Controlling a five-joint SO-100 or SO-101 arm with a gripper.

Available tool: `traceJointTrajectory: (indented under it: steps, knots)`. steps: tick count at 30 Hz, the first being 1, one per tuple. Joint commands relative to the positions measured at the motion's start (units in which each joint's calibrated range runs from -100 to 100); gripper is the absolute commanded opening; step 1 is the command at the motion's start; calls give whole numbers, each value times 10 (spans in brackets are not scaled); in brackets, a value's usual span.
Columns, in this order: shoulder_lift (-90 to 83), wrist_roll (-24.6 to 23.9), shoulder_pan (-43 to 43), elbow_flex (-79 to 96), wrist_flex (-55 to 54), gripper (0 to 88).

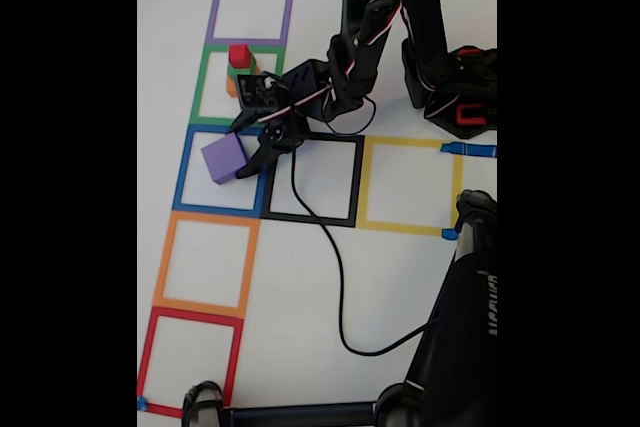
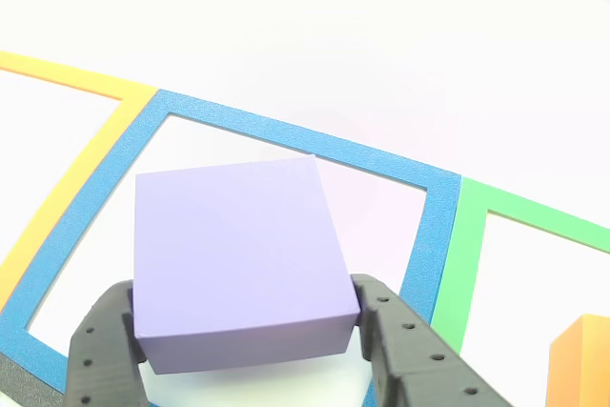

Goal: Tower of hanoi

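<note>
Gripping the purple cube (image 2: 238, 259) between its two black fingers (image 2: 105, 355), the gripper (image 2: 250, 355) is closed on the cube's lower side faces in the other view, one finger at each side and both touching it. The cube sits inside the blue tape square (image 2: 434, 235), with the blue tape line passing just beyond the cube's far edge. Past the right-hand finger lies the green tape square (image 2: 467, 264), and a corner of the orange cube (image 2: 581, 364) shows at the lower right edge. An orange tape square (image 2: 67, 178) borders the blue one on the left-hand finger's side.

In the fixed view, the gripper (image 1: 250, 159) holds the purple cube (image 1: 224, 158) within the blue tape square (image 1: 182, 182). Just beyond the gripper, inside the green tape square (image 1: 203, 82), stands a stack with the red cube (image 1: 239, 55) on top, the green cube (image 1: 238, 71) under it and the orange cube (image 1: 232, 86) lowest. A black cable (image 1: 335, 267) runs from the arm (image 1: 390, 17) across the white table (image 1: 400, 287).
</note>
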Motion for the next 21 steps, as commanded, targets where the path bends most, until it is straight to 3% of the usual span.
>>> traceJointTrajectory:
  steps: [1, 21]
  knots:
    - [6, 4, -10, -27, -18, 122]
    - [62, 4, -9, -51, -52, 147]
